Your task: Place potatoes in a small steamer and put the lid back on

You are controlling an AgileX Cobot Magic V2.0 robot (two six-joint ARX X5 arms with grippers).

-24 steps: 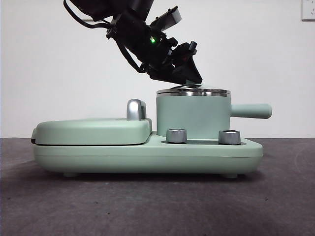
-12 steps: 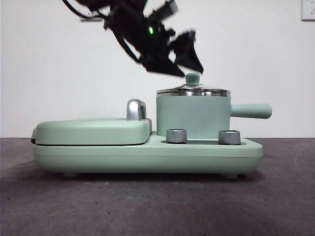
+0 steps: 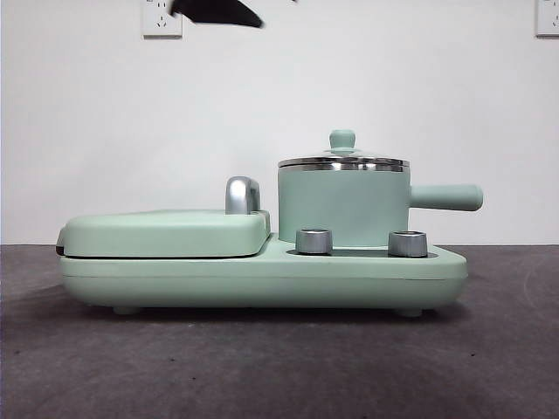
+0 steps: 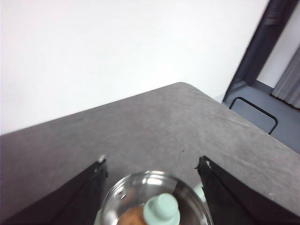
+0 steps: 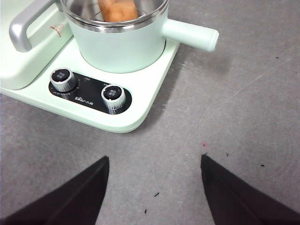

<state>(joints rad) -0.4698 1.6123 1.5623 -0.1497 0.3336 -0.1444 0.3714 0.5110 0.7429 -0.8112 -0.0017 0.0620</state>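
On the small steamer (image 3: 342, 208), over the potato (image 5: 117, 9), the lid (image 3: 342, 161) is seated, both grippers (image 4: 152, 187) (image 5: 154, 187) spread empty; the lid could be dislodged if clipped.

Even bright indoor light, front view sharp w/ soft shadow under appliance base (image 3: 262, 275), left wrist pic blurry, lid (image 4: 157, 199) rim glare, wall blown out.
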